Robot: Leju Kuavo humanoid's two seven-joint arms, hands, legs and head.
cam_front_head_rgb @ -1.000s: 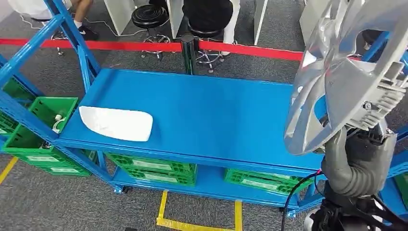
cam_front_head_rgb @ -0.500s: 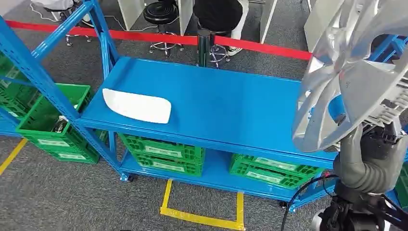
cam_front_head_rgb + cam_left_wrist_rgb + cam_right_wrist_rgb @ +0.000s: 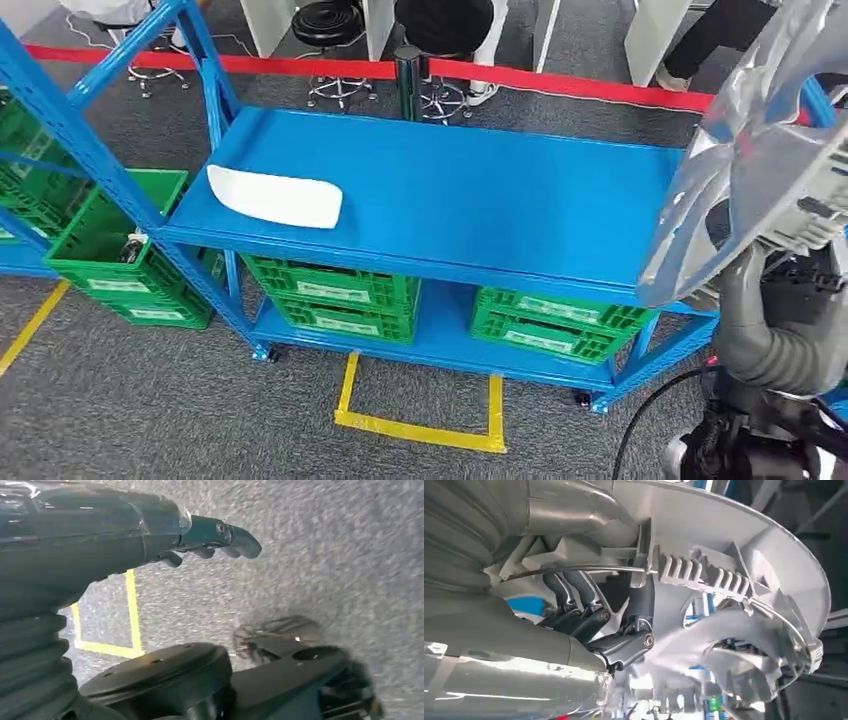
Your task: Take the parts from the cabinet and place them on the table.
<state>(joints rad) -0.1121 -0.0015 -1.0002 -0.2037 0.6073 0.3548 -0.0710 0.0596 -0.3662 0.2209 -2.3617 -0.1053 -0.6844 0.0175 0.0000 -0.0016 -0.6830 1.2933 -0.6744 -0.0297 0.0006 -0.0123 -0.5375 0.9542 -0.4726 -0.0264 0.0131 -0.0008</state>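
A large silver wheel cover stands tilted up at the right of the head view, over the right end of the blue table top. My right hand grips it from behind, with dark fingers hooked through an opening in the ribbed back of the wheel cover. On the left end of the table top lies a flat white part. My left hand hangs over grey carpet, its fingers loosely apart and holding nothing.
Green crates sit on the lower shelf, and another green crate is in the blue rack at left. A red barrier band on a dark post, stools and seated people lie beyond. Yellow tape marks the floor.
The whole picture has shifted, so the camera moved; the table now looks a little farther away. The wheel cover sits farther right in the picture, still held by my right hand.
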